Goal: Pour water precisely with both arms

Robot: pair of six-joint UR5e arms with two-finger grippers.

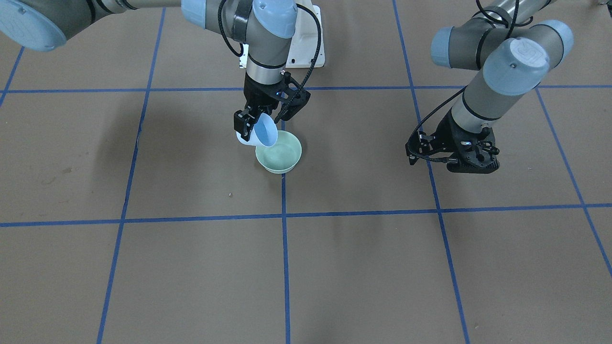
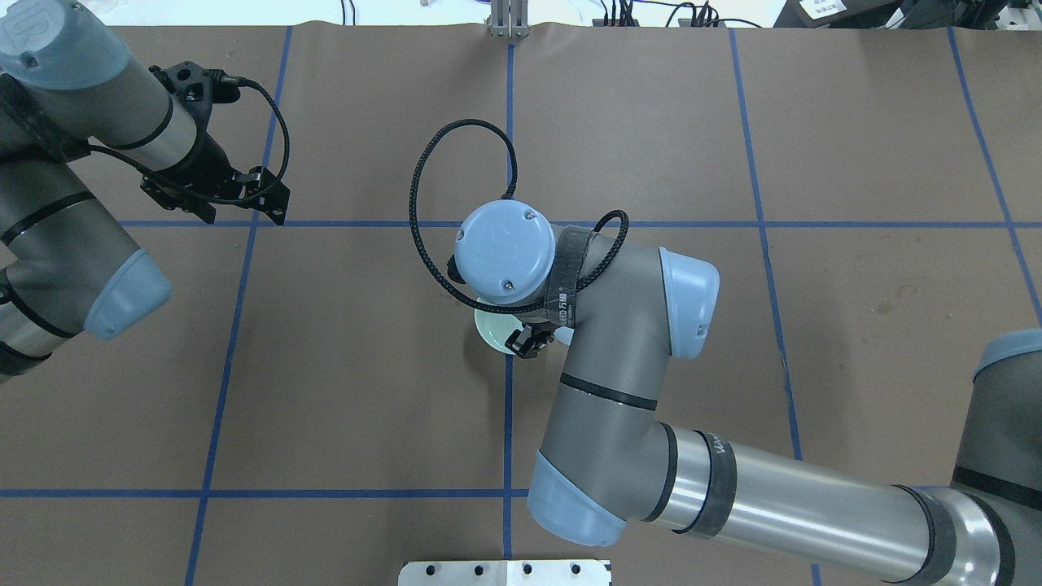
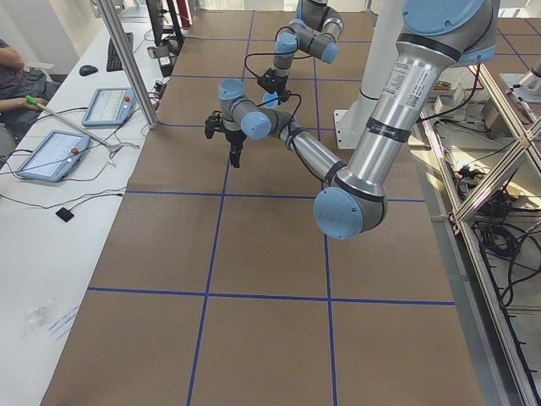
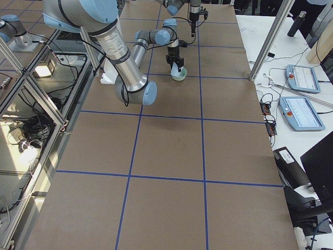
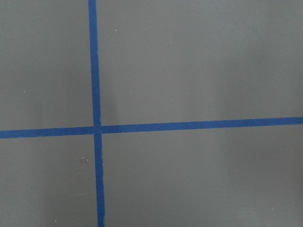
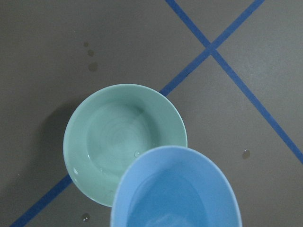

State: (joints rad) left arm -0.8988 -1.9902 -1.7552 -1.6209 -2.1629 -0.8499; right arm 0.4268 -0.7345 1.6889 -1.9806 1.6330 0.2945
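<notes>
My right gripper (image 1: 263, 119) is shut on a light blue cup (image 1: 265, 130) and holds it tilted, its mouth over the rim of a pale green bowl (image 1: 279, 152) on the brown table. In the right wrist view the cup (image 6: 177, 194) fills the bottom and overlaps the bowl (image 6: 118, 137). Water shows as a faint sheen low inside the cup (image 6: 161, 215) and as small glints in the bowl. In the overhead view the right arm hides all but the bowl's edge (image 2: 491, 332). My left gripper (image 1: 452, 155) hangs open and empty above bare table, far from the bowl.
Blue tape lines (image 1: 284, 215) divide the brown paper into squares. Small wet spots lie on the paper near the bowl (image 6: 92, 66). The white pedestal (image 1: 308, 45) stands behind the right gripper. Tablets and cables lie beyond the far table edge (image 4: 299, 109).
</notes>
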